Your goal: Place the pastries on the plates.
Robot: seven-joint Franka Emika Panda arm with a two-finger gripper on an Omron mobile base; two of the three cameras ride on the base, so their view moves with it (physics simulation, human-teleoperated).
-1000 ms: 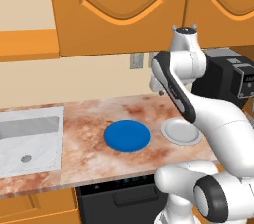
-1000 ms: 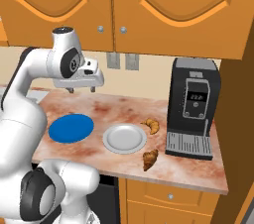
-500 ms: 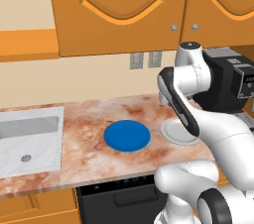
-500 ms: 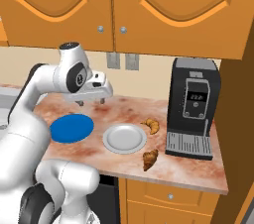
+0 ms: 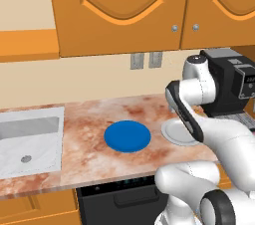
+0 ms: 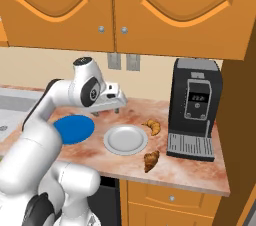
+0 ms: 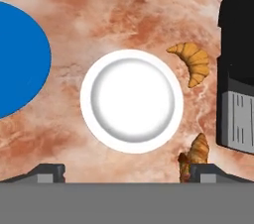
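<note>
The end effector (image 7: 127, 171) hangs above the marbled desk (image 6: 190, 167) with its fingers spread wide and nothing between them. Below it sits the white plate (image 7: 131, 101), the blue plate (image 7: 17, 59) beside it. Two croissants lie on the desk by the coffee machine (image 6: 194, 107): one croissant (image 7: 192, 62) farther back, the other croissant (image 6: 151, 160) nearer the front edge.

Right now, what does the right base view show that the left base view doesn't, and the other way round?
Right base view alone: two croissants, one beside the white plate, one near the counter edge, and the open gripper. Left base view: more of the sink. Both share the blue plate, the white plate, the coffee machine and the cabinets.
</note>
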